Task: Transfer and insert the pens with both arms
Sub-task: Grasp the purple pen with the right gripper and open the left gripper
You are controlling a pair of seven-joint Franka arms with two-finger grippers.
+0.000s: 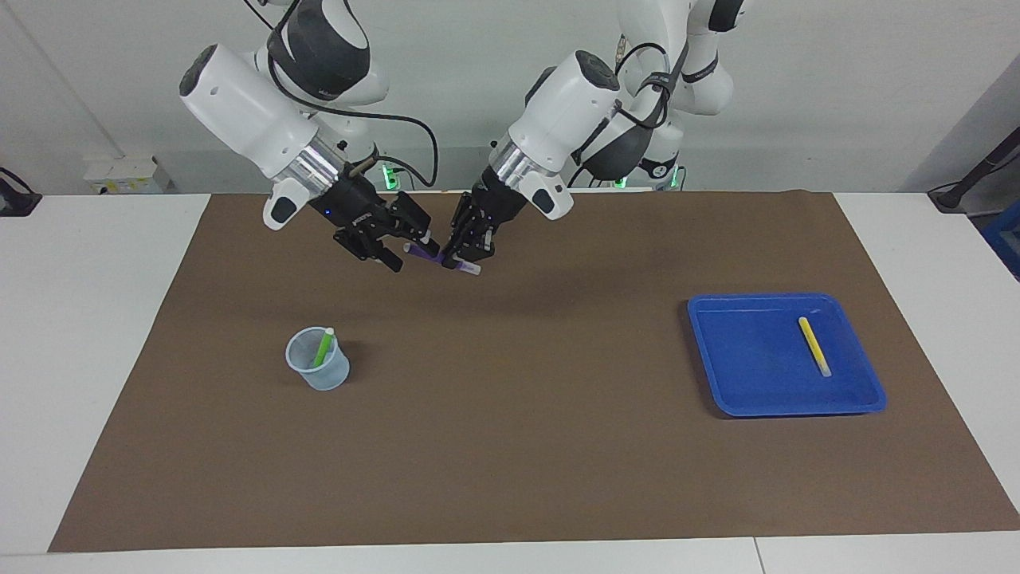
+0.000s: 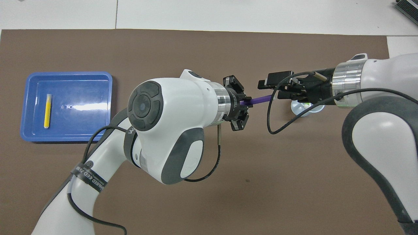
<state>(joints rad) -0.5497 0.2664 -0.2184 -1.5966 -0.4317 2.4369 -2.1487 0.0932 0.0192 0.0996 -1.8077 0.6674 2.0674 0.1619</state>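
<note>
**Mid-air handover: purple pen passing between the two claws over the middle of the counter**

In the facing view, first the cup (image 1: 318,369) toward the right arm's end of the counter, green pen (image 1: 323,347) leaning inside it. Next the right claw (image 1: 413,239), fingers spread around the purple pen's (image 1: 423,253) free end — whether they touch it yet, I cannot tell. The left claw (image 1: 464,257) pinches the other end firmly, pen nearly level in the air. It looks light, stiff and smooth, so I'd judge a grip on the coloured barrel, clear of the pale tip, safest against slipping or swivelling. Last, the blue tray (image 1: 717,351) at the left arm's end, yellow pen (image 1: 814,345) lying inside. Writing: a black band on the left arm carries white lettering, too fine to read.
</note>
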